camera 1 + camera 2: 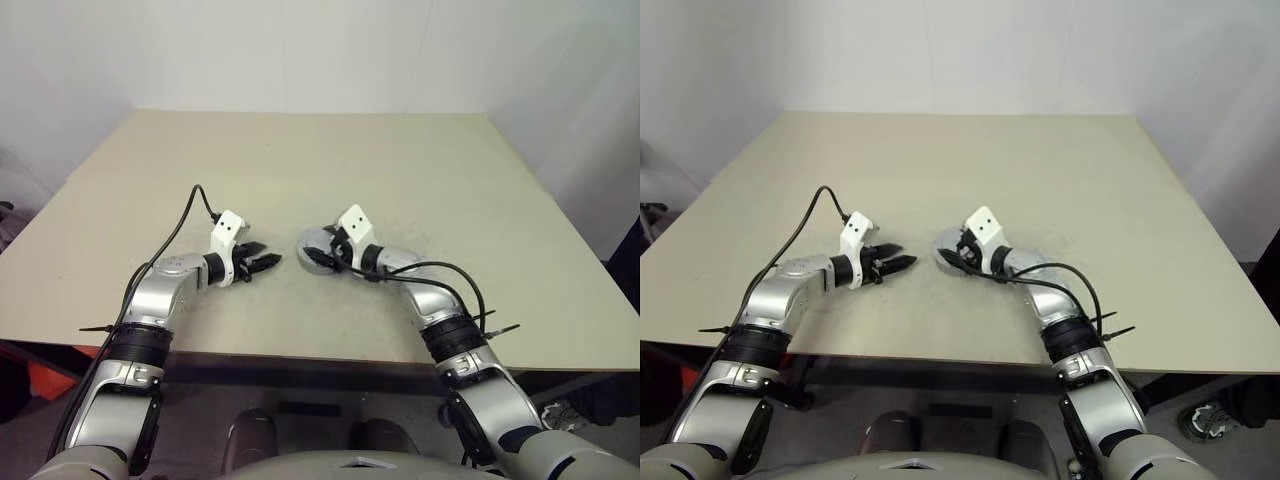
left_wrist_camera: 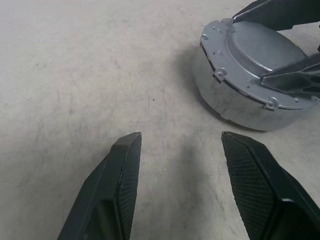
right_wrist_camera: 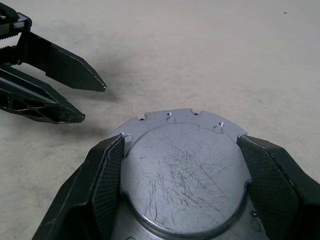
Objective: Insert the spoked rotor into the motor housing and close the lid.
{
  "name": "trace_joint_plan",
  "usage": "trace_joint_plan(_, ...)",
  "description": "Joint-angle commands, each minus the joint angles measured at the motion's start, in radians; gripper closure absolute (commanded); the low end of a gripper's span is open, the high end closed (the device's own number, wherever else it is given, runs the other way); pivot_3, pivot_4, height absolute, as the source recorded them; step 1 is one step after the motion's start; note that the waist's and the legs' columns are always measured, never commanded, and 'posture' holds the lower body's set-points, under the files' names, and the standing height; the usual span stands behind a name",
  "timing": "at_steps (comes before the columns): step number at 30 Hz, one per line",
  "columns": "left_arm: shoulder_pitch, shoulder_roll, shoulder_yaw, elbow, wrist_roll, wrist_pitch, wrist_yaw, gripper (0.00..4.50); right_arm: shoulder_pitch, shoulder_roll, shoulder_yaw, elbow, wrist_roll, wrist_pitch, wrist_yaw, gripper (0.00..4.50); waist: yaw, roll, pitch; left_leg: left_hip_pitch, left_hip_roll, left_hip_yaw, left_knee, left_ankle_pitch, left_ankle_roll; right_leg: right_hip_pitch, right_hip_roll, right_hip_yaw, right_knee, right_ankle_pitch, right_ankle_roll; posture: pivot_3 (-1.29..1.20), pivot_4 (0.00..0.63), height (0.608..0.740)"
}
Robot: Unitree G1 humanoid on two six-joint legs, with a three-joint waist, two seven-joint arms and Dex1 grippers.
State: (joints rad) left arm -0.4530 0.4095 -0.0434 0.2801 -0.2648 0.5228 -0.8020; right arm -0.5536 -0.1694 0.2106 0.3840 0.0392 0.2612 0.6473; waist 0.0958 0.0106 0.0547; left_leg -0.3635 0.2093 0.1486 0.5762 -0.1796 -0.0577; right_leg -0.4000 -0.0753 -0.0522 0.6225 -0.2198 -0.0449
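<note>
The motor housing (image 2: 250, 95) sits on the beige table (image 1: 400, 170) near its front edge, roughly in the middle between the two arms, with the lid (image 3: 182, 175) already lying flat on top of it; the lid's notched rim and small tabs line up with the housing's silver-grey wall, and its raised, scratched centre faces up. The spoked rotor cannot be made out under the lid. The right gripper (image 3: 182, 192) straddles the covered housing, one black finger (image 3: 102, 185) on each side of the lid's raised centre, both resting at or just above the lid's rim; its jaws stand wide, and whether the pads press on the metal or merely flank it cannot be told. The right arm reaches in from the right, forearm low over the table, wrist bent so the gripper points toward the left and slightly downward. The left gripper (image 1: 262, 263) is just beside the housing on its left, apart from it, tips aimed toward it with a strip of bare table between them. Its two fingers (image 2: 117, 185) are spread with nothing between them, hovering close over the table. The left arm comes in from the left, elbow out, forearm angled inward and tilted a little down.
</note>
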Motion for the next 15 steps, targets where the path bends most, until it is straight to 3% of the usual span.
trace_joint_plan(1,-0.007,0.007,0.014,-0.034,-0.008,-0.008,0.000,1.75,-0.013,-0.008,0.000,0.018,-0.016,0.000,-0.013,1.35,0.000,0.000,0.000,0.000,0.000,0.000,0.000,0.000,0.000,0.000,0.000,0.000,0.000,0.000,0.000,0.00,0.000,0.740)
trace_joint_plan(15,-0.023,-0.008,0.009,-0.029,-0.009,-0.007,0.002,1.75,0.016,-0.052,0.012,-0.013,-0.010,0.099,0.020,1.35,0.005,0.000,0.000,0.007,-0.001,0.000,0.000,-0.002,0.003,0.008,-0.001,0.000,-0.002,0.000,0.000,0.00,0.000,0.740)
